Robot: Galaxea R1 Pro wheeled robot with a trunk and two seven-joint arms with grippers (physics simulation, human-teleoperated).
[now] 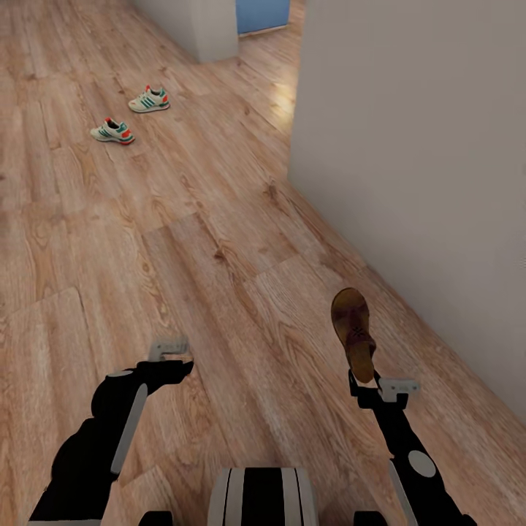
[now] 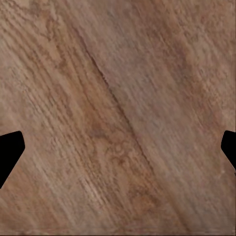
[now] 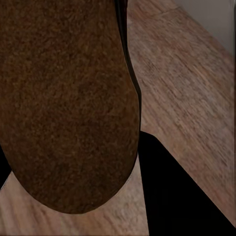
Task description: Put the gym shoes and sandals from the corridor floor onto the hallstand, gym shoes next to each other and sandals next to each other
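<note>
Two white gym shoes with teal stripes and red-orange accents lie apart on the corridor floor (image 1: 219, 241) far ahead at the upper left, one (image 1: 149, 100) beyond the other (image 1: 112, 131). A dark brown sandal (image 1: 353, 332) stands up out of my right gripper (image 1: 363, 378), which is shut on its lower end; its brown sole (image 3: 64, 103) looms close in the right wrist view. My left gripper (image 1: 169, 349) hangs open over bare planks, its dark fingertips (image 2: 9, 152) at both edges of the left wrist view. The hallstand is out of view.
A tall white wall (image 1: 416, 161) runs along the right side, close to my right arm. A white wall corner (image 1: 212, 29) and a blue panel (image 1: 261, 13) stand at the far end. Wood floor stretches between me and the gym shoes.
</note>
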